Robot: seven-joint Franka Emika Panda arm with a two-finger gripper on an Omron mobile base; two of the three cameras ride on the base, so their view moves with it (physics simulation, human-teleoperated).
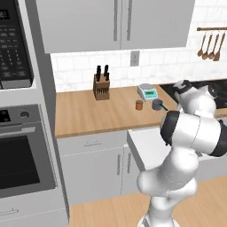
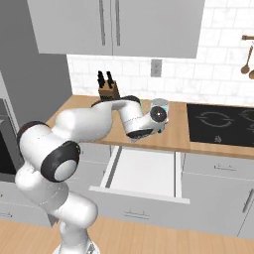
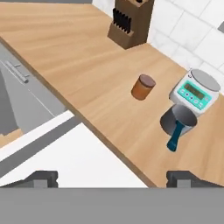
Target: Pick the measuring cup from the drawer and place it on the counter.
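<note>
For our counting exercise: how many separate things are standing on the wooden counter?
4 on the counter: the knife block by the wall, the brown jar, the white scale, and the measuring cup just in front of the scale. The arm may hide others in the base views.

text: none legible | kitchen scale (image 3: 194, 92) display: unreadable | microwave (image 1: 13, 44) panel: blurred

The counter (image 1: 97, 113) and open drawer (image 2: 144, 173) were viewed forward and down from behind the arm, left and right; the same counter (image 3: 87, 74) was seen closer from the hand camera
</note>
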